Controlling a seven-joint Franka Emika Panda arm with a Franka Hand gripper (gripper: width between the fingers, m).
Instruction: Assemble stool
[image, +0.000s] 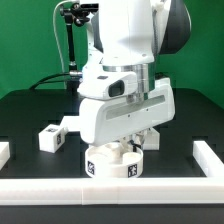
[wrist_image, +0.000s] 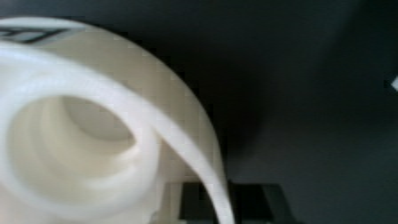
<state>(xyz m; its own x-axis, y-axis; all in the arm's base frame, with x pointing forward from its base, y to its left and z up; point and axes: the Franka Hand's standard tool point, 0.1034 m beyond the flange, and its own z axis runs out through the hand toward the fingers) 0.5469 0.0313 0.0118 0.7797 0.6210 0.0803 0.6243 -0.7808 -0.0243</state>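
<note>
The round white stool seat (image: 112, 163) lies on the black table near the front rail, with marker tags on its side. My gripper (image: 124, 147) is right on top of it, its fingers mostly hidden by the hand. In the wrist view the seat (wrist_image: 89, 120) fills the left half of the frame, showing a round socket hole. The seat's thin curved rim runs down between my dark fingers (wrist_image: 262, 202), and my gripper (wrist_image: 224, 200) looks shut on that rim. One block leg (image: 52, 135) lies on the exterior view's left, and another (image: 152, 136) sits behind the seat on the right.
A long white border rail (image: 110, 187) runs along the front, with rail ends at the exterior view's left (image: 4, 152) and right (image: 208, 155). A black stand with cables (image: 70, 45) rises at the back.
</note>
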